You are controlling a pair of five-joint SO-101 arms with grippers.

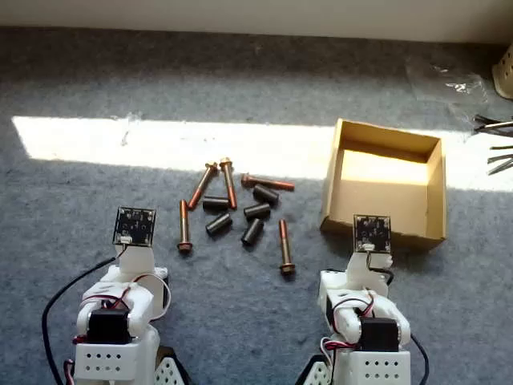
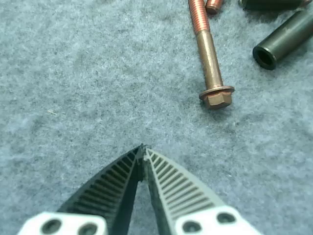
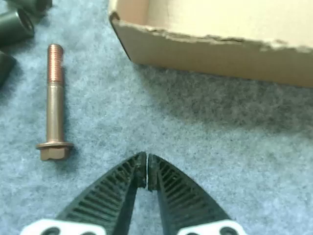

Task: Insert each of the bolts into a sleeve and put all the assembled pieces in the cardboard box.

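Bolts [image 1: 228,183] and sleeves [image 1: 256,211] lie left of the cardboard box [image 1: 385,172]

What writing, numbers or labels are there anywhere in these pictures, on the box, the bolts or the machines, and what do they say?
No text can be read.
The box has plain walls.
The bolts and sleeves show no marks.
The two circuit boards may carry tiny print, but it is too small to read.

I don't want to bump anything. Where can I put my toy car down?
Bare carpet lies left of the leftmost bolt and between the rightmost bolt and the cardboard box. Sleeves and bolts crowd the middle.
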